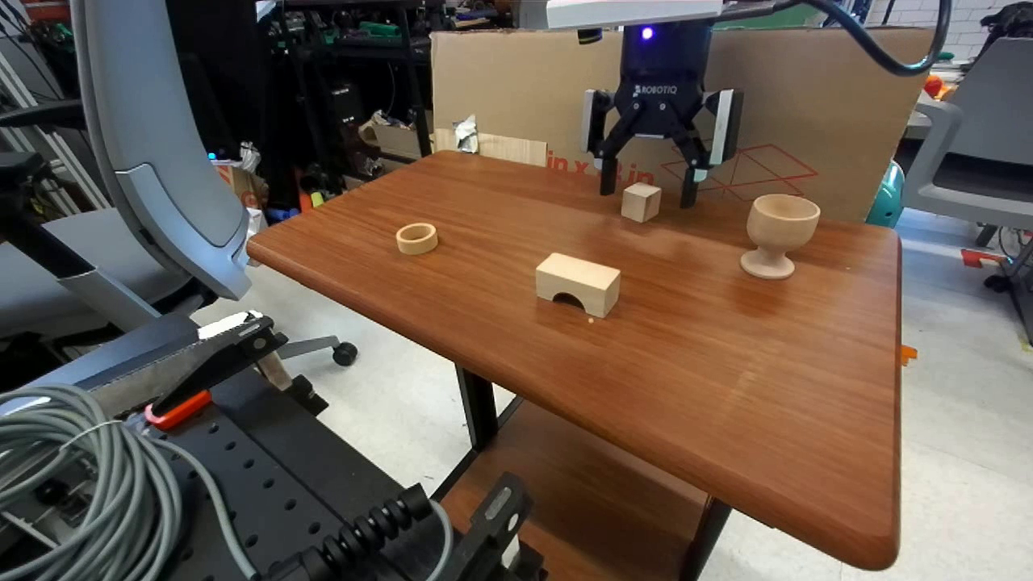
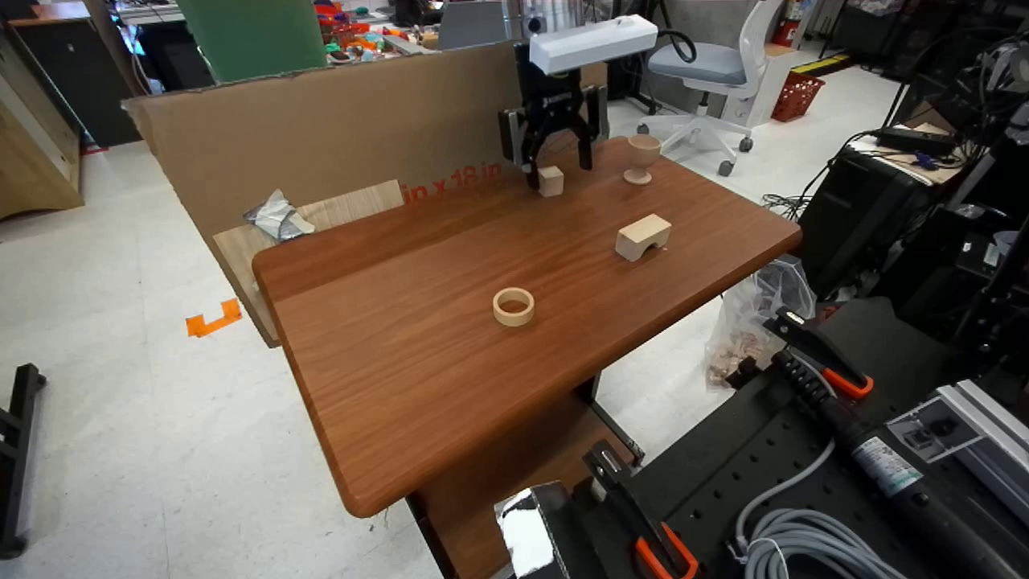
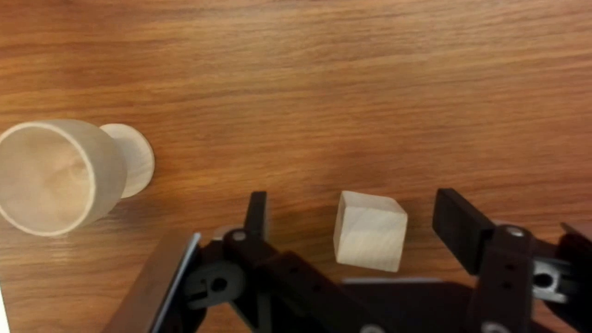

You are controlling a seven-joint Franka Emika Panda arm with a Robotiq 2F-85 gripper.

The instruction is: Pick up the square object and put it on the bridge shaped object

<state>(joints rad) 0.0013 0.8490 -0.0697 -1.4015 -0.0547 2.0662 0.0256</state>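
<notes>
The square object, a small pale wooden cube (image 1: 641, 203), rests on the table near its cardboard-side edge. It also shows in an exterior view (image 2: 551, 182) and in the wrist view (image 3: 371, 237). My gripper (image 1: 648, 194) points down over the cube, open and empty. In the wrist view the gripper (image 3: 352, 210) has the cube between its fingers, with a gap on each side. How far the fingertips stand above the table is hard to tell. The bridge shaped object, a pale arch block (image 1: 578, 284), stands arch-down on the table; it also shows in an exterior view (image 2: 643, 236).
A wooden goblet (image 1: 781, 228) stands upright beside the cube; it shows in the wrist view (image 3: 69, 171) too. A flat wooden ring (image 2: 513, 307) lies on the table (image 2: 418, 370). A cardboard sheet (image 1: 516, 89) rises along the edge behind the gripper.
</notes>
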